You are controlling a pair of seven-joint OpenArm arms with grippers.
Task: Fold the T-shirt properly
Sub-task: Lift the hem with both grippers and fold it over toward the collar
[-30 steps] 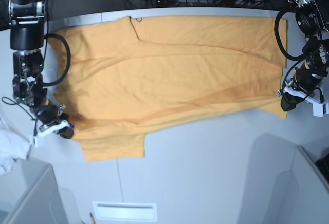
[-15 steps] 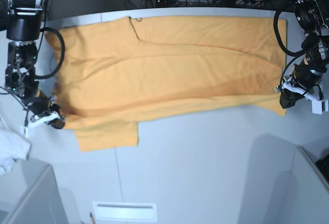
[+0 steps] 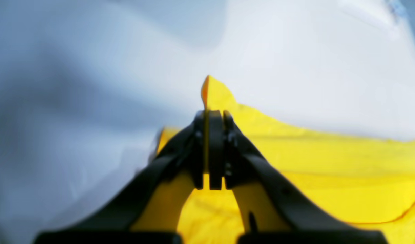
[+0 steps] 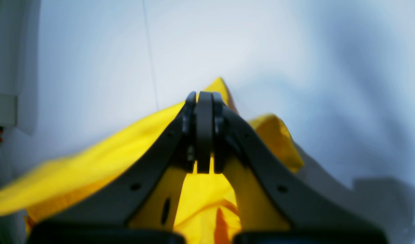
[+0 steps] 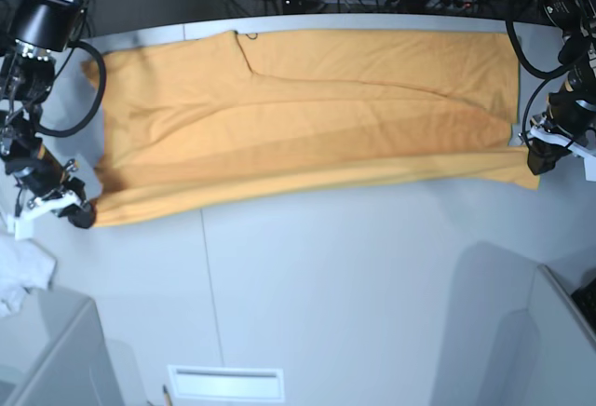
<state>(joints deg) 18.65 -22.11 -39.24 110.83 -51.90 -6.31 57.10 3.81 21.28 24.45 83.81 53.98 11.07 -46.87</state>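
Stretched across the far half of the grey worktop (image 5: pixel 354 294), the T-shirt (image 5: pixel 307 117): long axis running side to side in the base view, far edge along the worktop's back rim, near edge pulled into a taut, slightly sagging line from one tool to the other. Gripped at both ends of that near edge, so neither arm nearer than the other; each right at its own corner. Left tool (image 5: pixel 540 159) at the base view's right end, clamped on the hem corner, with a small peak of yellow cloth poking out past the closed tips in the left wrist view (image 3: pixel 210 117). Right tool (image 5: pixel 79 212) at the opposite end, likewise pinched tight on fabric (image 4: pixel 202 98), a fold of cloth bunched just beyond it (sleeve or hem, hard to tell through the blur). From each tool, bulk of the garment lying farther back, toward the rear rim. Probably mid-fold, near edge being carried over the body; next move likely needing both ends travelling together to keep the edge straight. Beside the right tool, near the worktop's corner, a small white cloth (image 5: pixel 20 271), apart from the shirt.
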